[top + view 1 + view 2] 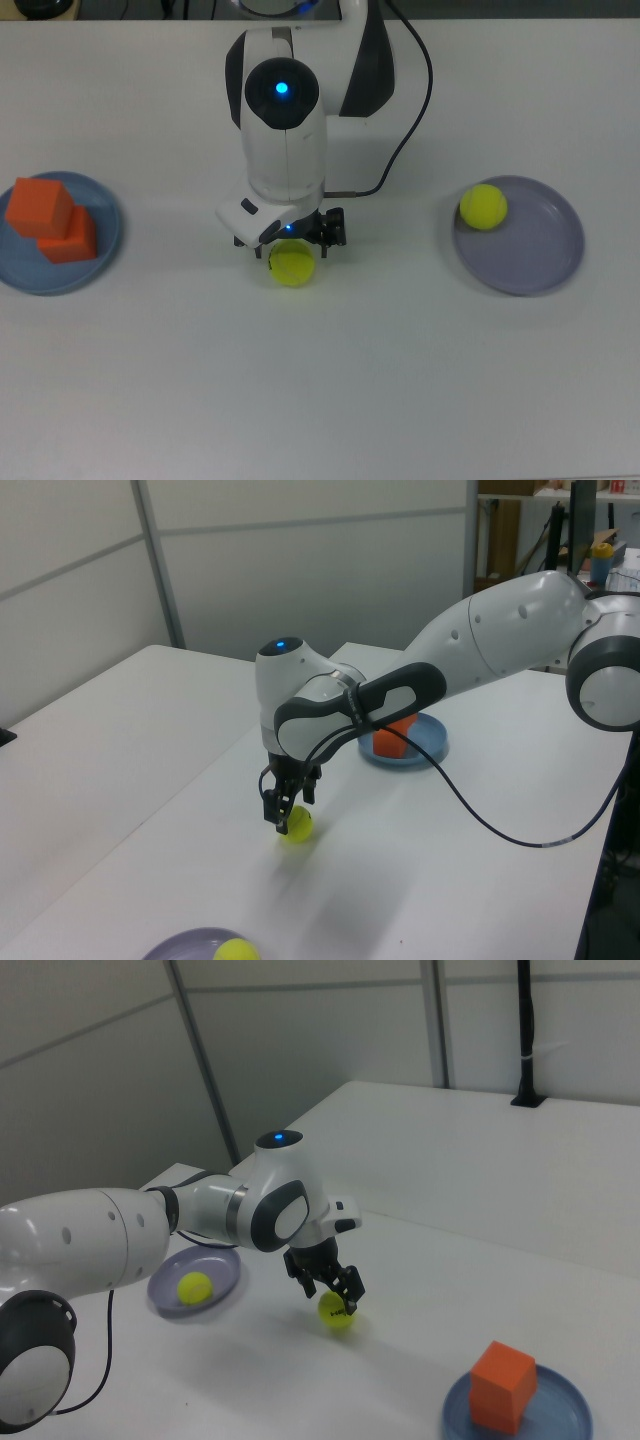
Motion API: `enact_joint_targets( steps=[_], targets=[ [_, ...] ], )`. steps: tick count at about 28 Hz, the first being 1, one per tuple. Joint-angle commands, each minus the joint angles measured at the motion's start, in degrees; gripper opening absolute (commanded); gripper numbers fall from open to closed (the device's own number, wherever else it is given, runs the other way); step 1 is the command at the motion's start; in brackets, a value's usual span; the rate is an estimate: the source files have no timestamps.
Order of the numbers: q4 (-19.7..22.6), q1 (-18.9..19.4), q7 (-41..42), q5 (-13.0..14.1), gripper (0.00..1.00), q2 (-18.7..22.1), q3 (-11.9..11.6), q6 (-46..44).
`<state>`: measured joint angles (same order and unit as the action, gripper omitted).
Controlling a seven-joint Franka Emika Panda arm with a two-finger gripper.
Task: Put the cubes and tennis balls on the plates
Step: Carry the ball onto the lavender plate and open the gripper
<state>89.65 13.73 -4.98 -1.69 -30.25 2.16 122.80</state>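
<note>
right now a loose tennis ball [293, 266] sits mid-table [350, 380], with the gripper [292, 240] lowered over it, jaws spread either side, not gripping. another ball [483, 206] rests on the purple plate [540, 260]; two stacked orange cubes [52, 220] fill the blue plate [105, 245].
</note>
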Motion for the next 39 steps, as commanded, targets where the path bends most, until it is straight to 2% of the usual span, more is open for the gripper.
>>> enact_joint_targets(
  steps=[1, 4, 5, 9, 10, 14, 16, 19, 20, 21, 24, 29, 31, 34, 39],
  targets=[
    [1.2, 0.2, 1.6, 1.5, 0.9, 0.3, -0.8, -0.5],
    [1.4, 0.1, 1.6, 1.5, 0.69, 0.1, -0.8, -0.5],
    [1.3, 0.1, 1.6, 1.5, 0.49, -0.4, -0.8, -0.5],
    [1.2, -0.1, 3.1, 1.7, 0.08, -0.7, -0.8, -0.5],
    [1.1, -0.3, 4.0, 2.6, 0.0, -0.6, -0.8, -0.5],
    [0.7, 0.2, 5.0, 4.2, 0.0, 0.6, -0.5, -0.5],
    [0.7, 0.6, 5.2, 4.6, 0.0, 3.1, 0.0, -1.4],
    [-0.9, 1.3, 5.2, 4.9, 0.0, 4.1, 2.0, -2.8],
    [-1.9, 1.4, 5.0, 4.9, 0.0, 4.2, 3.7, -3.6],
    [-2.2, 1.4, 4.8, 4.9, 0.0, 4.3, 4.5, -3.7],
    [-2.9, 2.1, 4.7, 4.7, 0.0, 4.3, 6.2, -3.6],
    [-3.0, 5.0, 4.9, 3.7, 0.0, 3.7, 7.9, -2.9],
    [-3.0, 7.0, 4.9, 2.3, 0.0, 3.0, 8.6, -2.0],
    [-3.0, 9.4, 4.9, 0.6, 0.0, 2.2, 8.6, -0.2],
    [-2.9, 11.4, 4.8, -0.2, 0.0, 0.9, 8.6, 2.2]
  ],
)
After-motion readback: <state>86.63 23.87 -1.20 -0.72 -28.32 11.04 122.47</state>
